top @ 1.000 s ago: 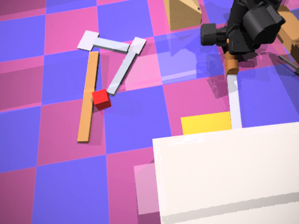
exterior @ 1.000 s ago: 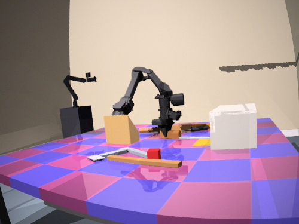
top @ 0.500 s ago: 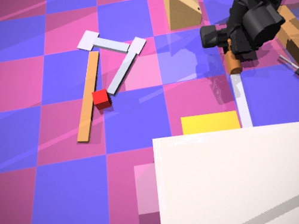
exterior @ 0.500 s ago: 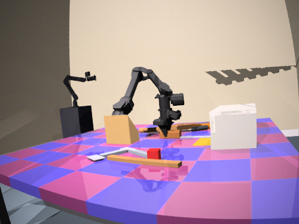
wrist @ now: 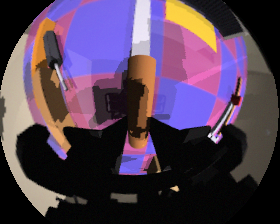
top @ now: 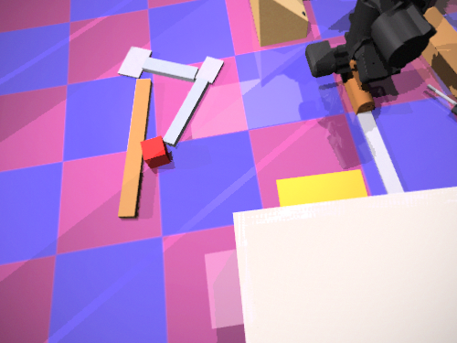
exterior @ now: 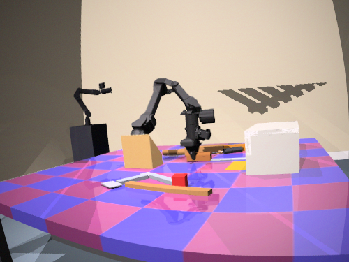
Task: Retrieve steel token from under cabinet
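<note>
Orange handle (top: 360, 95) (exterior: 204, 156) (wrist: 143, 90): it is round and I have it pinched in the gripper (top: 354, 70) (exterior: 192, 157) (wrist: 138, 118), whose fingers stand partly apart around it.
Pale flat blade (top: 380, 153) (exterior: 227, 159) (wrist: 141, 30): from the handle it goes toward 5 o'clock in the top view, until the cabinet hides its far end.
White cabinet (top: 347, 270) (exterior: 272, 151): below the gripper in the top view, from 5 to 7 o'clock.
Yellow area (top: 322, 187) (exterior: 235, 165) (wrist: 192, 22): between 6 and 7 o'clock from the gripper, partly covered by the cabinet in the top view.
Steel token: I cannot see it in any view, so I cannot tell its exact place.
Red cube (top: 155, 152) (exterior: 179, 179) (wrist: 236, 100): at 8 o'clock from the gripper, just beside the long orange bar (top: 134, 151) (exterior: 167, 188).
Light grey bars (top: 171, 69) (top: 187, 112): they make a corner, at 9 and 8 o'clock from the gripper, with square plates near their ends.
Wooden wedge block (top: 281, 18) (exterior: 137, 151): at 10 o'clock from the gripper.
</note>
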`<state>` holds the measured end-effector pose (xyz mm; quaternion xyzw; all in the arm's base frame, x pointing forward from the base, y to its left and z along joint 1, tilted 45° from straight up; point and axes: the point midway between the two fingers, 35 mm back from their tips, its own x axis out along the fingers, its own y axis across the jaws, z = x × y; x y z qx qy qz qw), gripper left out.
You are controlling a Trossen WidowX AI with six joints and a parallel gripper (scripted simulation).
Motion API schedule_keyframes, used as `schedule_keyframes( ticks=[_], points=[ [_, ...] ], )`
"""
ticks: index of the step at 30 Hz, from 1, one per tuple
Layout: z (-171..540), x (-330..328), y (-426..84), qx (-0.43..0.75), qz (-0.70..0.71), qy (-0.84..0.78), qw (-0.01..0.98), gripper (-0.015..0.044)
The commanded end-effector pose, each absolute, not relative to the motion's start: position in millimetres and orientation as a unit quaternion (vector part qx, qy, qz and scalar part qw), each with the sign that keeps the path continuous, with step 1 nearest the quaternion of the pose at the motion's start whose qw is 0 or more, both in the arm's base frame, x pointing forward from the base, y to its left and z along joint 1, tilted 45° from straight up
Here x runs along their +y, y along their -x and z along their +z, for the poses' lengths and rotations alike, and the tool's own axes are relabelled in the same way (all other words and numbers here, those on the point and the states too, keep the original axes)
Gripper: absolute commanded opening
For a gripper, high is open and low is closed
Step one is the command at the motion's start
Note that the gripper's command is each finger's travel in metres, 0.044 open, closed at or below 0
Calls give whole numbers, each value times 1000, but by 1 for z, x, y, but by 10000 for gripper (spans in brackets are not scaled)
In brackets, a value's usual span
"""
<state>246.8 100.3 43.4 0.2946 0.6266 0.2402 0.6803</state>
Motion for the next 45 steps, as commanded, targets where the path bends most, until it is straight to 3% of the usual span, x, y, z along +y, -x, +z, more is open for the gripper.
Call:
schedule_keyframes(
  ticks=[1,45],
  points=[
    [45,101,-247,620,254,-282,686,0],
    [46,101,-247,568,357,-159,725,0]
  ],
)
